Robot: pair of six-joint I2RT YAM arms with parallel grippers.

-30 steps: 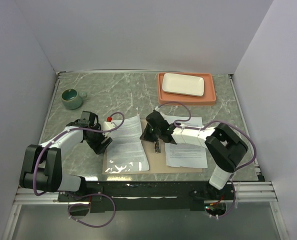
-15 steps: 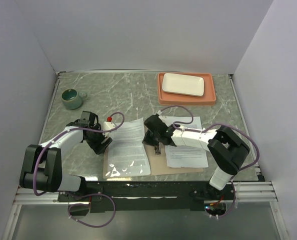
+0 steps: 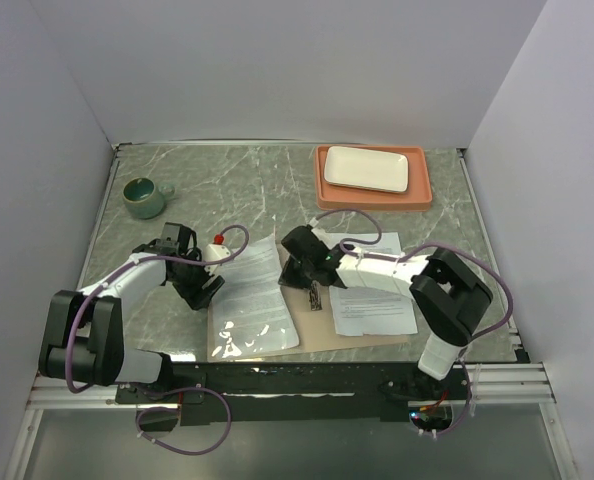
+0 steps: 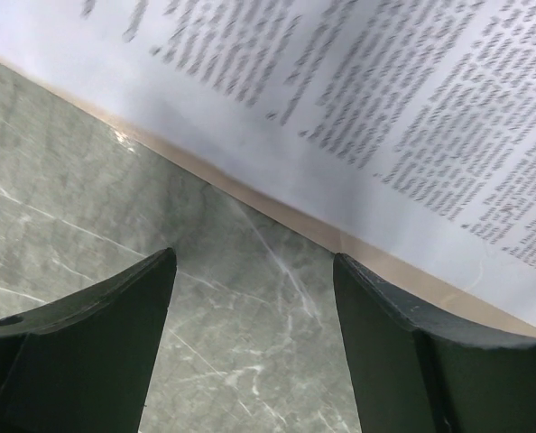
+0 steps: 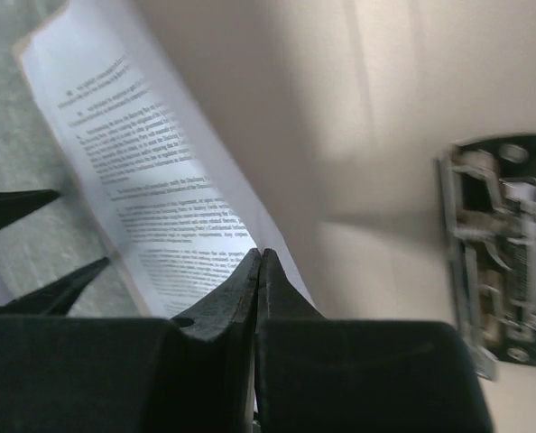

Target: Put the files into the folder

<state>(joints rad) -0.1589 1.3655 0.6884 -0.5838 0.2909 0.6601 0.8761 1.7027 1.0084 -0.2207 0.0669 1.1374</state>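
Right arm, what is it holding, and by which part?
The right jaws are shut on the glossy paper sheet, pinching its right edge.

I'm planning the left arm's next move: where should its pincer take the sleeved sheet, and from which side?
Its left long edge, coming low from the left. The sleeved sheet lies flat and thin on the folder, so only an edge offers purchase; that edge faces the open left pincer, while the right pincer seems shut on the opposite edge.
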